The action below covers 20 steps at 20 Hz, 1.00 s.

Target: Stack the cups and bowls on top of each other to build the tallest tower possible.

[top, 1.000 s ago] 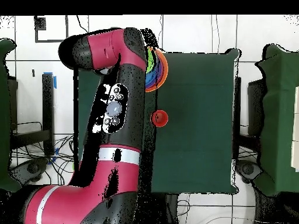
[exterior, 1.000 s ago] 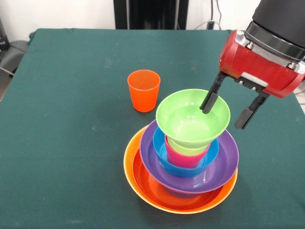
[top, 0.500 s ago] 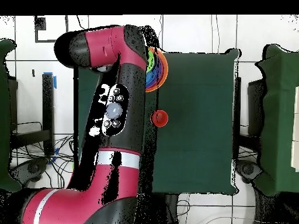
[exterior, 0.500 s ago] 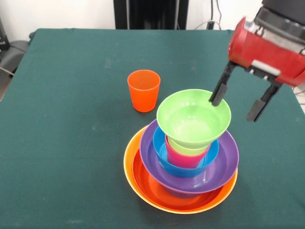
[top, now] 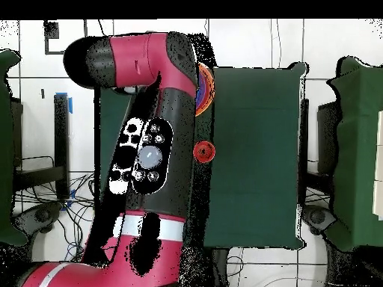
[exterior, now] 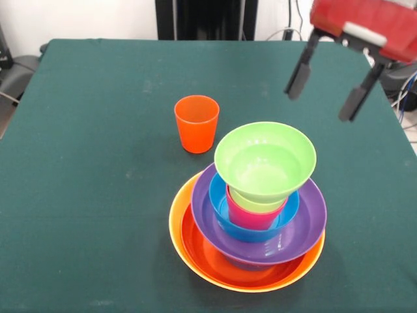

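Note:
The tower (exterior: 251,215) stands near the table's front: a yellow-orange bowl (exterior: 179,225) at the base, then a red-orange bowl (exterior: 205,251), a purple bowl (exterior: 306,225), a blue bowl (exterior: 221,205), a pinkish red cup (exterior: 251,214), a lime green cup (exterior: 254,201) and a small green bowl (exterior: 264,160) on top. An orange cup (exterior: 197,122) stands upright alone behind and to the left of it. My gripper (exterior: 324,88) is open and empty, high above the table behind and to the right of the tower. In the overhead view the arm (top: 149,142) hides most of the tower (top: 206,90); the orange cup (top: 204,152) shows.
The dark green table cloth (exterior: 85,195) spreads wide to the left of the tower. The black pedestal (exterior: 205,19) stands at the table's far edge.
My open gripper has risen up and away from the rim of the small green bowl. The bowl stays on top of the tower.

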Available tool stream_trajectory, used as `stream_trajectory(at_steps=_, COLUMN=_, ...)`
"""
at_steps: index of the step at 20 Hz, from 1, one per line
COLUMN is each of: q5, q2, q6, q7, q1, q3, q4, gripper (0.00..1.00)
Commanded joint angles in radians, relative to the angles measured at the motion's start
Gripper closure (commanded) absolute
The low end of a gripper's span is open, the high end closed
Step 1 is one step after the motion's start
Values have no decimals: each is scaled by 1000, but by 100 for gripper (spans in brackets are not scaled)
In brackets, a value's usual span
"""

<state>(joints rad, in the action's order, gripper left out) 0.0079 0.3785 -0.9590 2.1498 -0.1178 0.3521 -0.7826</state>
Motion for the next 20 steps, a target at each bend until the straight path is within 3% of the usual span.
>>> stream_trajectory(at_steps=1, q5=4, q2=88, q6=9, q7=-27, q1=35, q3=-102, q4=-268, gripper=0)
stream_trajectory(at_steps=8, q5=-4, q2=152, q6=63, q7=-43, q1=49, q3=-116, q4=-405, gripper=0)
stream_trajectory(at_steps=20, q5=-44, q2=204, q6=229, q7=-126, q1=143, q3=-180, q4=-588, gripper=0)
